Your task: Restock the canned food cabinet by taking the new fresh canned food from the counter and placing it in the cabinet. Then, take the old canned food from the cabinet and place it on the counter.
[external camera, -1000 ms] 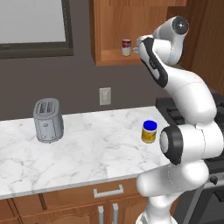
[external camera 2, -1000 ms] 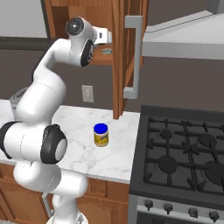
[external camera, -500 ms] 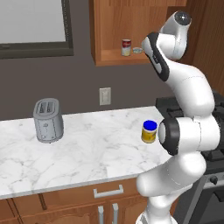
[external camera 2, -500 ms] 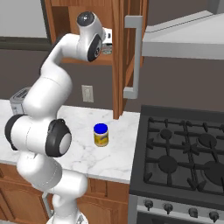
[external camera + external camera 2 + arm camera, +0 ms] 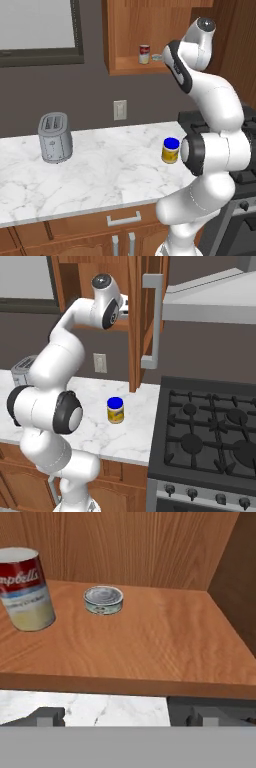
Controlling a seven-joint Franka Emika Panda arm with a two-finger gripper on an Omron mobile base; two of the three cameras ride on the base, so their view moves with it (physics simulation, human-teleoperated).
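Note:
The red-and-white new can stands upright on the cabinet shelf, at its left. To its right, further back, lies the flat silvery old tin. My gripper hangs just in front of the shelf edge and slightly above it. It is open, its fingertips set wide apart with nothing between them. From the left base view the red can and the tin sit on the shelf of the wooden cabinet, with my hand right beside the tin. The marble counter lies below.
A yellow jar with a blue lid stands on the counter near my arm. A grey toaster sits at the left. The open cabinet door hangs right of my hand, above the black gas stove.
My upper arm has swung up and slightly right, toward the cabinet opening. The hand stays near the shelf edge. The red can and the tin have not moved.

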